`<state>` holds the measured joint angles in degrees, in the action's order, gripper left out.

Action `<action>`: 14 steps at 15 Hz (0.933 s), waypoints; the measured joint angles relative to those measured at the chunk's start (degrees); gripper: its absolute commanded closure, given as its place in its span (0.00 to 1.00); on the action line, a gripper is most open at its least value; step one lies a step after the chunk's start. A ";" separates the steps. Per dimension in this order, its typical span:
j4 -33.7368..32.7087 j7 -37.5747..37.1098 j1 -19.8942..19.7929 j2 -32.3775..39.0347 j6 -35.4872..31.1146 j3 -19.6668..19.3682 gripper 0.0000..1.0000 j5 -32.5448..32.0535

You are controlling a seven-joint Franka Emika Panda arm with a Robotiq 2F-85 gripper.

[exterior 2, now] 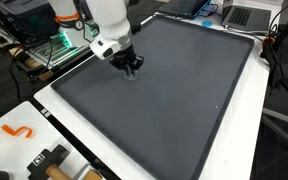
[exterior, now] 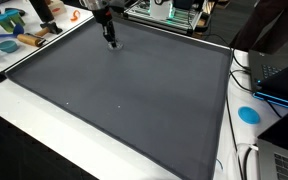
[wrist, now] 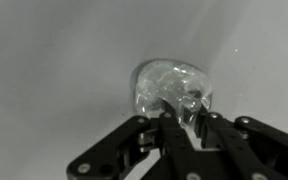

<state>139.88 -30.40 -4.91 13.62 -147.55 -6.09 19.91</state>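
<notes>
In the wrist view a small clear, glassy lump (wrist: 169, 85) lies on the grey mat (wrist: 44, 60), just past my black fingers. My gripper (wrist: 184, 118) has its jaws drawn close together, pinching the lump's near edge. In both exterior views the gripper (exterior: 111, 43) (exterior 2: 132, 68) points straight down and touches the large dark grey mat (exterior: 124, 100) (exterior 2: 184, 90) near one of its edges. The lump shows only as a faint glassy patch at the fingertips in those views.
The mat lies on a white table. Beside it are blue items (exterior: 4, 45), an orange piece (exterior: 74, 15), a blue disc (exterior: 248, 114) and a laptop (exterior: 284, 75). An orange hook (exterior 2: 19, 131) and a mallet-like tool (exterior 2: 49, 160) lie near a corner.
</notes>
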 measured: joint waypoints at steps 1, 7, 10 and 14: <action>-0.01 0.00 0.00 -0.04 0.00 0.00 1.00 0.00; -0.03 0.00 0.03 -0.08 0.00 0.00 0.99 0.00; -0.03 -0.01 0.04 -0.07 0.00 0.00 0.99 0.00; -0.03 -0.06 0.04 -0.03 0.00 0.00 0.99 0.00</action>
<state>139.85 -30.47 -4.87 13.59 -147.55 -6.09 19.91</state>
